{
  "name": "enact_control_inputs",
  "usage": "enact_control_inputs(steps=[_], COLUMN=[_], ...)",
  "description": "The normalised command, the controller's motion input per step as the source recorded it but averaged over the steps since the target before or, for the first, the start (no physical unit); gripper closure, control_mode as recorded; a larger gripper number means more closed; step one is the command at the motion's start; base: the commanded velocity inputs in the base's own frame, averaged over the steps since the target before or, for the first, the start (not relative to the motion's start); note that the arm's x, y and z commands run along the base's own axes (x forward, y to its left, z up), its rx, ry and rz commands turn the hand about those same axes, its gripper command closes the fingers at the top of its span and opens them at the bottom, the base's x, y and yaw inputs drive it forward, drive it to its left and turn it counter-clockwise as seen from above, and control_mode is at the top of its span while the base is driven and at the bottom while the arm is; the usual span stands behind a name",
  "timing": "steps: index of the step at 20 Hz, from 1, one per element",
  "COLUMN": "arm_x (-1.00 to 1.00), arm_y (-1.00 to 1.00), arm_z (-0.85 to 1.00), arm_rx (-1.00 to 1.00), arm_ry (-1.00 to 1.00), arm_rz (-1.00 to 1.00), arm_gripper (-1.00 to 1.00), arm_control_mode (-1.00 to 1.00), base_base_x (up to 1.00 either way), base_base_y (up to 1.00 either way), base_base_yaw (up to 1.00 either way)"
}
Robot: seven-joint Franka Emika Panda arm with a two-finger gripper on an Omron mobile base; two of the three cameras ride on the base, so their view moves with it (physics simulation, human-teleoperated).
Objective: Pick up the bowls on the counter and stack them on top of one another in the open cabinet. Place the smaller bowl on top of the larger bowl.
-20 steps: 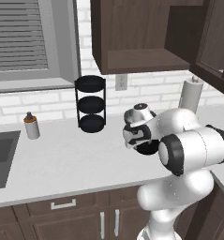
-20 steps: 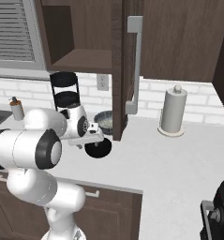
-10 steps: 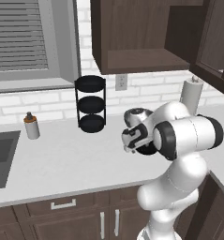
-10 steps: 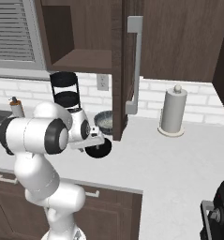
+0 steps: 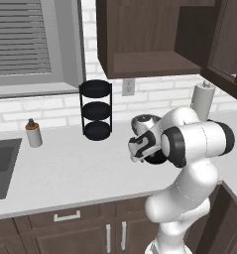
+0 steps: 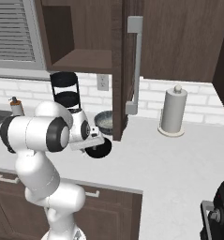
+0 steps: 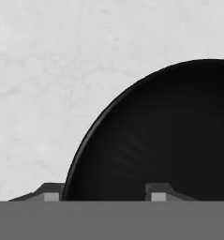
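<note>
The smaller bowl [image 7: 169, 136], glossy black, sits on the counter [image 5: 65, 163] directly under my hand. My gripper [image 7: 105, 194] straddles its near rim, with one fingertip [image 7: 51, 194] outside the bowl and the other inside. The jaws are still apart, and the inner finger stands well clear of the rim. From the right base view the smaller bowl [image 6: 98, 149] peeks out below the hand. The larger bowl [image 5: 142, 121], grey, rests just behind it near the wall and also appears as the larger bowl [image 6: 104, 121]. The open cabinet [image 5: 149, 64] hangs above with a bare shelf.
A black three-tier rack [image 5: 95, 110] stands against the brick wall to the left. A small bottle [image 5: 33, 133] and the sink [image 5: 1, 163] lie further left. A paper towel roll [image 6: 172, 110] stands to the right. The swung-out cabinet door [image 6: 127, 70] hangs above the bowls.
The arm has swung and brought the hand down over the black bowl's rim. The fingers have moved closer together. Neither bowl has shifted.
</note>
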Motion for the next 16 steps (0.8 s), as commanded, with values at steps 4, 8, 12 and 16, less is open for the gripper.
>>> enact_control_inputs(steps=[4,8,12,16], arm_x=[0.00,-0.05,-0.13,-0.11], arm_y=[0.00,0.00,0.02,0.03], arm_z=[0.00,0.23,0.93,1.00], arm_rx=[0.00,0.00,-0.02,-0.04], arm_ry=[0.00,-0.04,-0.10,-0.08], arm_rz=[0.06,0.13,0.13,0.13], arm_gripper=[1.00,1.00,1.00,1.00], arm_control_mode=[-1.00,-1.00,-1.00,-1.00], base_base_x=[0.00,0.00,0.00,0.00], base_base_y=[0.00,0.00,0.00,0.00], base_base_yaw=[0.00,0.00,0.00,0.00])
